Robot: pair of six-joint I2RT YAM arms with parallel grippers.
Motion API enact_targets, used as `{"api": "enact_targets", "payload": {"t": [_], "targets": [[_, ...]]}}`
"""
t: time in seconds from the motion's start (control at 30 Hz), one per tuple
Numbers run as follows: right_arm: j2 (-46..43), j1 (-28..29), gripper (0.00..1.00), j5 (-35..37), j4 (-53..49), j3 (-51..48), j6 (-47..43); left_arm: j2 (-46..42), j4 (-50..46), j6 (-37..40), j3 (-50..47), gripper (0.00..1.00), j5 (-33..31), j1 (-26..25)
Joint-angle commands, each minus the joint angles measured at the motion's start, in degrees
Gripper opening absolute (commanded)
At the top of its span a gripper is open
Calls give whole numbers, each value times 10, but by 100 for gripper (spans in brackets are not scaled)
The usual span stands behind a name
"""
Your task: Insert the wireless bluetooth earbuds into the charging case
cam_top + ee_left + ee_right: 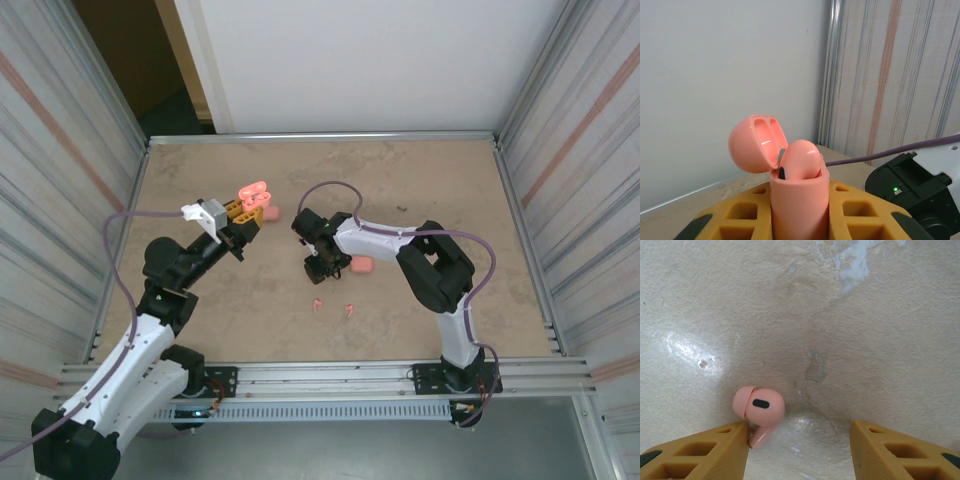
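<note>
Down on the tabletop (840, 315), right hand (799, 450) straddles one earbud (762, 407), jaws apart, nothing gripped | left hand (245, 208) clamped on open charging case (799, 197), raised | step: pickup | next: pinch squarely, lift, carry to case

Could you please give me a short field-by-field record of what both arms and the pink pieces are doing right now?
left gripper: shut on the open charging case, held above the table
case lid: hinged back
seated earbud: resting in the case's mouth
right gripper: open, low over the table
target earbud: lying on the table between the jaws, close against one finger
loose earbuds: two on the table
spare cases: two on the table
</note>
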Motion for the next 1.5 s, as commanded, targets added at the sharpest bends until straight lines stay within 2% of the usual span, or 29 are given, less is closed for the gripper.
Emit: {"api": "enact_targets", "payload": {"t": [0.0,0.4,0.87,1.47], "targets": [[-24,5,54,11,-26,-9,-7,-2,7,7,20,0,-3,-1],[-58,-27,54,-79,-22,11,-5,-1,6,10,22,0,-5,-1],[-13,-29,49,-100,-39,60,-5,-4,2,17,22,0,-5,-1],[29,-23,41,-103,-26,77,-4,-15,-12,24,20,0,-7,-1]]}}
